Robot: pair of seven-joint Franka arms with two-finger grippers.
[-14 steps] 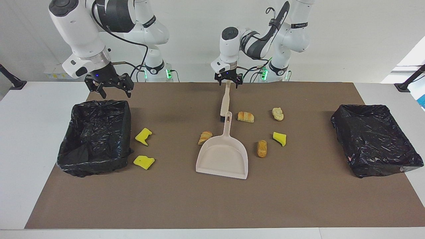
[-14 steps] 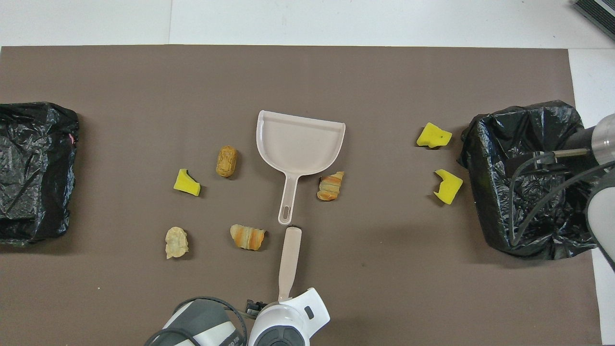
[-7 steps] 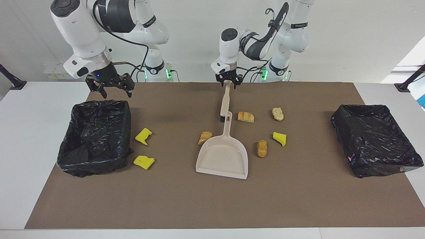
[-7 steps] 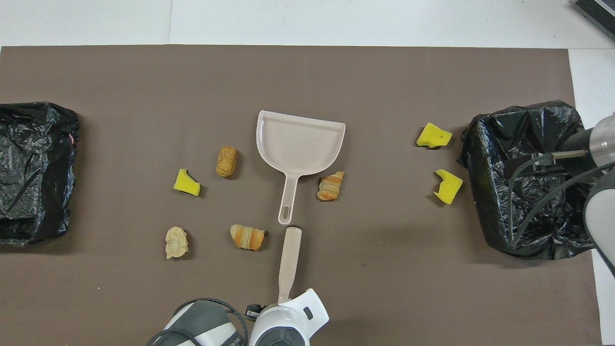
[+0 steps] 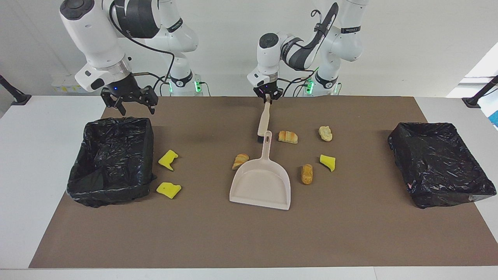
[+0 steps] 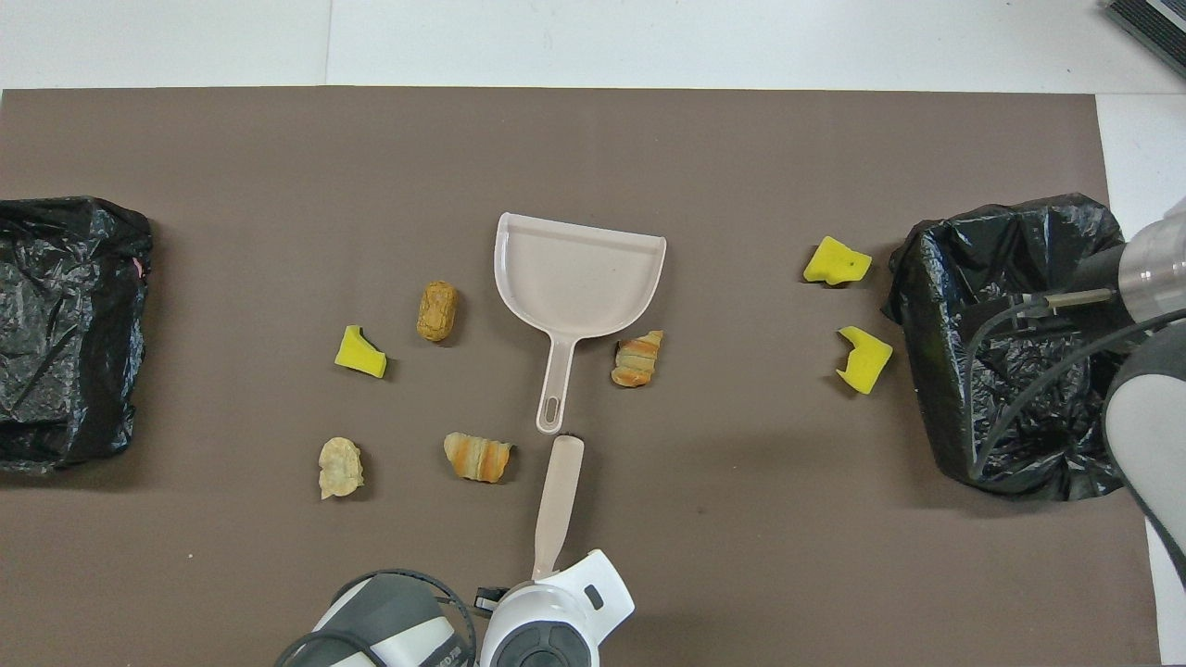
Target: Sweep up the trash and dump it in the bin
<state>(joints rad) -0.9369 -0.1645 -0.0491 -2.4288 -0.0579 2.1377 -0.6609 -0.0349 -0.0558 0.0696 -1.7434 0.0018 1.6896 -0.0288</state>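
left gripper [image 5: 267, 97] at top centre of the facing view, fingers pinched closed on the handle end of the beige brush [image 5: 263, 120], bristle end down by the dustpan [image 5: 261, 183] handle. in the overhead view the brush [image 6: 559, 505] runs up from the bottom centre, gripper hidden under the wrist. right gripper [image 5: 129, 102] upper left of the facing view, fingers spread wide, holding nothing, hanging over the black-lined bin [image 5: 111, 161]; that arm waits. second black-lined bin [image 5: 439, 163] at right of the facing view. trash all on the brown mat [image 5: 249, 233]: two yellow sponge pieces [image 5: 168, 160] [image 5: 168, 189] left of centre beside the first bin, one yellow piece [image 5: 327, 162] right of centre, bread lumps [image 5: 288, 137] [image 5: 241, 160] [image 5: 307, 174] around the dustpan, pale lump [image 5: 325, 133] upper right of centre.
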